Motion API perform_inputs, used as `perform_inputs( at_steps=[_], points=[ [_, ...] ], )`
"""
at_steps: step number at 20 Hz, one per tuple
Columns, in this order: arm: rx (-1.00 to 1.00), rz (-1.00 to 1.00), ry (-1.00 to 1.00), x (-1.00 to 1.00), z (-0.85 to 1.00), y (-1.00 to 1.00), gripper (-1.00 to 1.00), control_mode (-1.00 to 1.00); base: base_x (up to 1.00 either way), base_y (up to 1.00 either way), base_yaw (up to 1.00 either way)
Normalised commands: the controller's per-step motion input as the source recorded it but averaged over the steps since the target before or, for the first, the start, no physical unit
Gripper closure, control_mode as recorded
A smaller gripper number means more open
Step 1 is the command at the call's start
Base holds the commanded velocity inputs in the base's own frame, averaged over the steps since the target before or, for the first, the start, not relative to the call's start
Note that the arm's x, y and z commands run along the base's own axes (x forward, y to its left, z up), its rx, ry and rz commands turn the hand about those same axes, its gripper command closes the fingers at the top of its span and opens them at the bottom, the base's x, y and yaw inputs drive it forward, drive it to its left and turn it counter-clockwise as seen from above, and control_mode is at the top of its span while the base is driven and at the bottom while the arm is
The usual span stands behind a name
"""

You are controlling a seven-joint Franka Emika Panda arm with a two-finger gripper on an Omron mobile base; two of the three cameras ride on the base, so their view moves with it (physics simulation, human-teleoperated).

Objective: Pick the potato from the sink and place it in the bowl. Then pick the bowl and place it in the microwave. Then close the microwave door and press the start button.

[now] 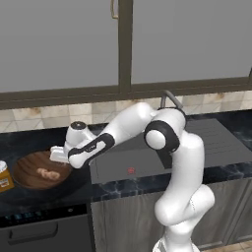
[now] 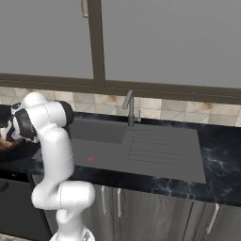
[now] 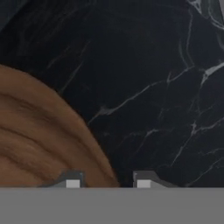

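The brown wooden bowl [image 1: 29, 172] sits on the black counter left of the sink [image 1: 133, 162], with the tan potato [image 1: 48, 173] lying inside it. My gripper [image 1: 57, 156] is down at the bowl's right rim. In the hand view its fingertips [image 3: 72, 182] stand on either side of the bowl's rim [image 3: 39, 140], the left tip over the wood and the right tip over the counter. A thin strip of counter shows between the rim and the right tip, so the grip has not closed yet. The microwave and its door are out of view.
A tiny flat red thing [image 1: 131, 170] lies in the sink basin [image 2: 94, 150], behind which stands the grey faucet [image 2: 129, 108]. A small jar [image 1: 4, 177] stands at the bowl's left. Grey wall cabinets hang above the counter.
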Motion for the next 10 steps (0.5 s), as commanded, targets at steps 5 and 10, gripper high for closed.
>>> perform_inputs(
  at_steps=[5,10],
  points=[
    [0.06,-0.03,0.00,-0.18,0.14,-0.07,1.00,-1.00,0.00,0.00,0.00],
    [0.16,-0.13,0.00,-0.39,0.82,-0.51,1.00,-1.00,0.00,0.00,0.00]
  ],
)
